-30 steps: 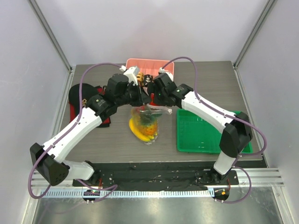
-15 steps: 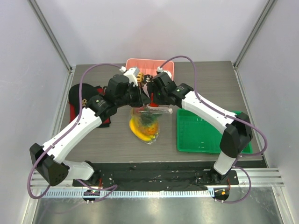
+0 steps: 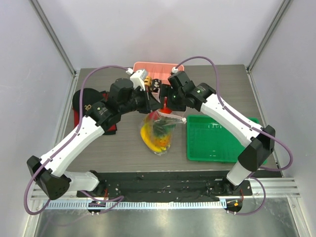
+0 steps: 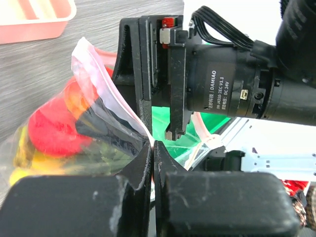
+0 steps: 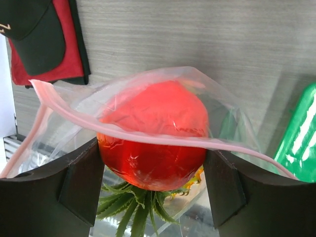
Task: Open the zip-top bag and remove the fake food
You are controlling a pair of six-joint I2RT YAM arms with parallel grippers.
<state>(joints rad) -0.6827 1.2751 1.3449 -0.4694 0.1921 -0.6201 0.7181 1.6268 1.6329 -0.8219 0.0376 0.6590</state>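
The zip-top bag [image 3: 158,132] hangs over the table between both arms, with a banana [image 3: 148,138] and other fake food inside. My left gripper [image 3: 149,104] is shut on the bag's pinkish zip edge [image 4: 106,79], pinched at its fingertips [image 4: 153,146]. A red fruit [image 4: 52,128] shows through the plastic. My right gripper [image 3: 171,101] reaches into the open mouth, and its fingers [image 5: 79,182] press both sides of a red round fruit [image 5: 153,133]. The zip strip [image 5: 163,140] crosses that fruit. The pineapple's green crown [image 5: 133,207] lies below it.
A pink tray [image 3: 158,68] with small doughnut rings [image 3: 155,83] stands at the back. A green tray [image 3: 222,140] lies right of the bag. A black and red cap [image 3: 81,106] lies at the left, also in the right wrist view [image 5: 34,29].
Both grippers have risen and drawn slightly apart; the right one has moved back and right. The bag's mouth is pulled wider and the bag hangs a little further right.
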